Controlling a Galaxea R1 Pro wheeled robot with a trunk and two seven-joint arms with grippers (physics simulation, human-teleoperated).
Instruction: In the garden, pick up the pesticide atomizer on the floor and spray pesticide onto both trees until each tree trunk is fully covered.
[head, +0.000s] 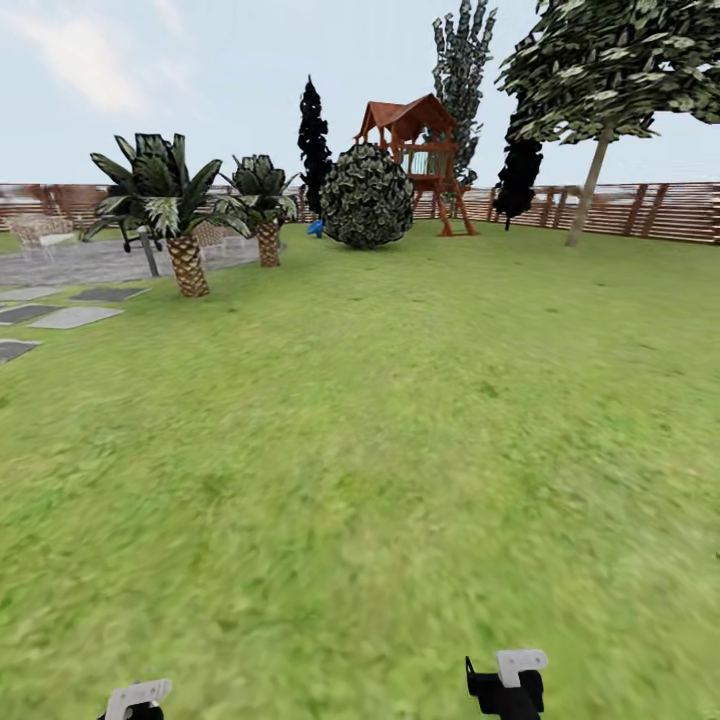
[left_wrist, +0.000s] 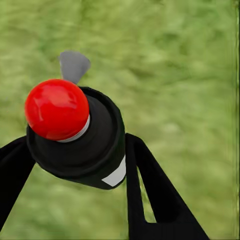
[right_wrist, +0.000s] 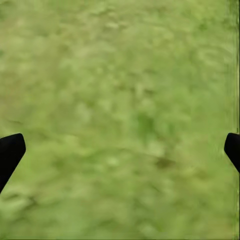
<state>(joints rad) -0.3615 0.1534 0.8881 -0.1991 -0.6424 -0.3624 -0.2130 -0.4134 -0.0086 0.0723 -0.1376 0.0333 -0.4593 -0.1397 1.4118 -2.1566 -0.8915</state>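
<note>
In the left wrist view my left gripper is shut on the pesticide atomizer, a dark bottle with a round red tip and a white band, its black fingers on either side. Green lawn lies beneath it. My right gripper is open over grass with nothing between its fingertips. A tall tree with a pale slanted trunk stands far off at the right by the fence. Another tall jagged-leaved tree rises behind the play tower. The grey paved floor lies far left.
Wide lawn stretches ahead. Two short palms stand at the left, a round bush and a wooden play tower in the middle distance. A slatted fence rings the back. Flat stepping slabs lie left.
</note>
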